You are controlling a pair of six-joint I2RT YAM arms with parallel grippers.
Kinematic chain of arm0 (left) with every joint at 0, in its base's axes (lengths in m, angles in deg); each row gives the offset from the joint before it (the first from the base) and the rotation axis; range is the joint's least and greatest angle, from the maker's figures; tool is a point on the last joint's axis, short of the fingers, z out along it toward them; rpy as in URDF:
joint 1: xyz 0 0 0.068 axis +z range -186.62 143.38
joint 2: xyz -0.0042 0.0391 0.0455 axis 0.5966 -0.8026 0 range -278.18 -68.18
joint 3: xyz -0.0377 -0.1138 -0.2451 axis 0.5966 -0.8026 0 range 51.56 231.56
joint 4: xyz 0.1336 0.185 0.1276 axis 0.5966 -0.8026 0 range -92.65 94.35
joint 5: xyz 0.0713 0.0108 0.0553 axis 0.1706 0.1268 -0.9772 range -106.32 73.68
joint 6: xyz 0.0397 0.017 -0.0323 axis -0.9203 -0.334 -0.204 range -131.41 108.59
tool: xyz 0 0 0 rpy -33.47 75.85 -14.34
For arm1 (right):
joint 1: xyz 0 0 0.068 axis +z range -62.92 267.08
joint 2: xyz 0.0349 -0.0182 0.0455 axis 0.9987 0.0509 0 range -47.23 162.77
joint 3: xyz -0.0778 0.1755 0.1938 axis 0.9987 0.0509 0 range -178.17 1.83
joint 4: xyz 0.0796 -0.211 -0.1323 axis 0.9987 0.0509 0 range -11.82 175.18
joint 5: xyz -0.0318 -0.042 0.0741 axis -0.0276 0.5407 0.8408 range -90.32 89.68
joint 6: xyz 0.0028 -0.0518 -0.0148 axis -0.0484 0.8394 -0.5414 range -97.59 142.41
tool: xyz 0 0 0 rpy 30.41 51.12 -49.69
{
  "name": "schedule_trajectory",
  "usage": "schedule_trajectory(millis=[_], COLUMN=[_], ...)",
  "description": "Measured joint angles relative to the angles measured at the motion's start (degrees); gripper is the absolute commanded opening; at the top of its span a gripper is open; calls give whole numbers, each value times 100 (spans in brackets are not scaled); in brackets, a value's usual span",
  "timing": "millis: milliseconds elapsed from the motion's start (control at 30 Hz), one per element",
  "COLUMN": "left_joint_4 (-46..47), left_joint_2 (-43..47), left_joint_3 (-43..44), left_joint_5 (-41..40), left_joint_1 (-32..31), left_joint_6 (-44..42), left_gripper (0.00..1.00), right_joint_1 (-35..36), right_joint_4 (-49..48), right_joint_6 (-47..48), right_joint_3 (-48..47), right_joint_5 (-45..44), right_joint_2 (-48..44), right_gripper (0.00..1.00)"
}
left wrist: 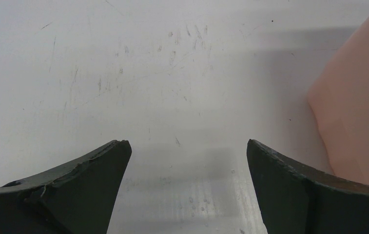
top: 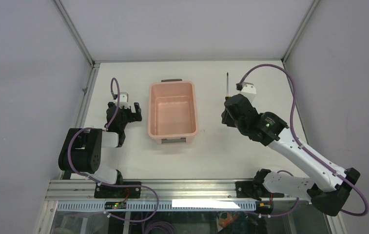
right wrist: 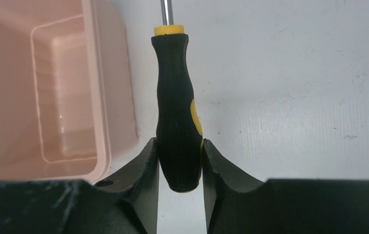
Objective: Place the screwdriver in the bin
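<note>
The screwdriver [top: 227, 84] is right of the bin, its thin shaft pointing to the far side of the table. In the right wrist view its black-and-yellow handle [right wrist: 176, 97] sits between my fingers. My right gripper [right wrist: 180, 146] is shut on the butt end of that handle; it also shows in the top view [top: 228, 108], where it hides the handle. The screwdriver is off the table. The pale pink bin [top: 171, 114] stands at the table's middle and holds nothing; it is left of the screwdriver in the right wrist view [right wrist: 65, 97]. My left gripper [top: 134, 112] is open and empty just left of the bin.
The left wrist view shows scratched white table between my open left fingertips [left wrist: 119, 151] and the bin's pink wall [left wrist: 358, 112] at the right. Grey handles [top: 171, 80] sit at the bin's short ends. Enclosure walls and posts border the table.
</note>
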Motion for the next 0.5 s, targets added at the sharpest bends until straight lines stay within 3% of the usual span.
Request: schedule_trajectory(millis=[333,500], left_joint_4=[0,0], left_joint_2=[0,0], left_joint_3=[0,0], left_joint_5=[0,2], left_joint_1=[0,0], left_joint_6=[0,0], left_gripper=[99,99], right_joint_1=[166,520], right_joint_4=[-562,-1182], right_joint_6=[584,815], right_joint_3=[-1115,-1663], right_joint_5=[911,1427], right_joint_2=[964,1943], right_gripper=[0,0])
